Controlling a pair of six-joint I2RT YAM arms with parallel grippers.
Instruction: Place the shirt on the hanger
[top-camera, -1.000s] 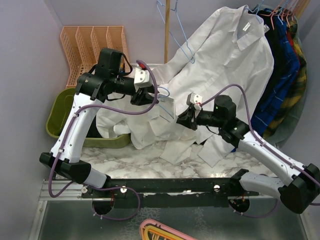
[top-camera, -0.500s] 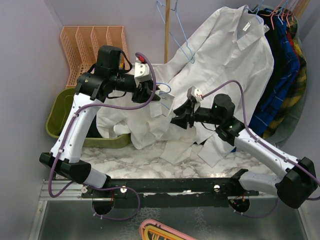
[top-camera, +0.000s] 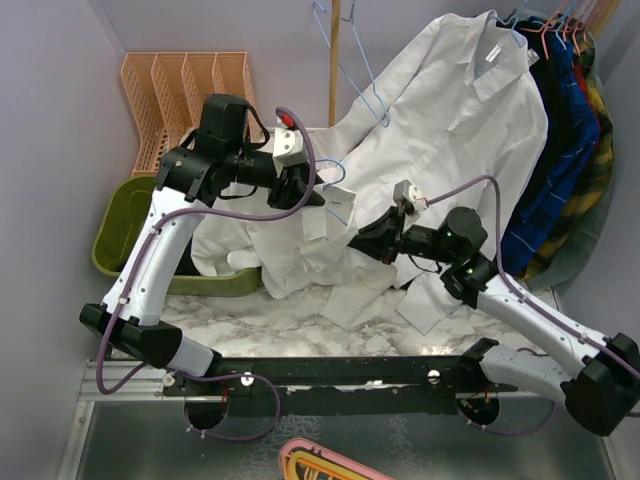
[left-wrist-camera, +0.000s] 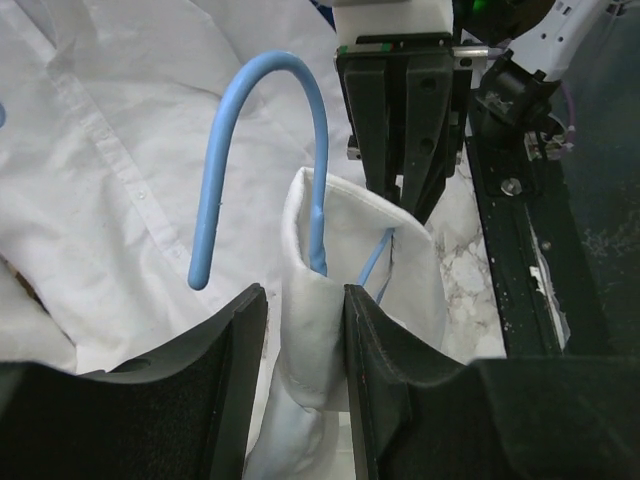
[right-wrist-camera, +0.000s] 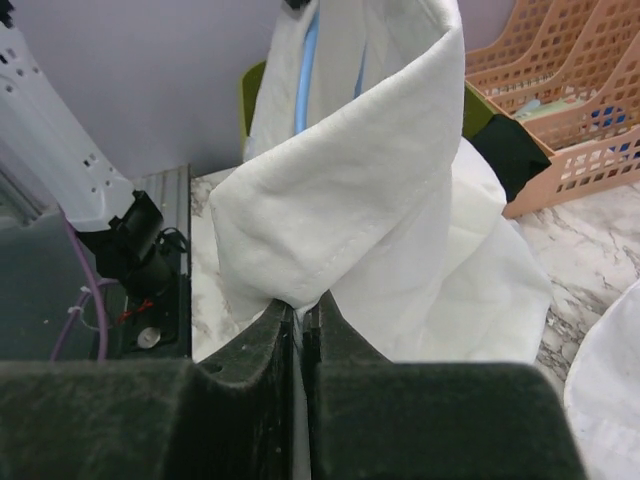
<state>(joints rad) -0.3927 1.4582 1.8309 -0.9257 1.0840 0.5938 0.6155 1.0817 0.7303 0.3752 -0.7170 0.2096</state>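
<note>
Mid-threading: left gripper clamps white cotton shirt around thin light-blue wire hanger; right gripper pinches fabric between its jaws and should next pull it over.

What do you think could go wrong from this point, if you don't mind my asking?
1. The right pincer pinches only a thin edge of the shirt; a pull might slip it free.
2. The left pincer seems to hold the hanger through a collar fold, so the wire could twist or slide inside.
3. The two pincers sit close together and might collide.
</note>
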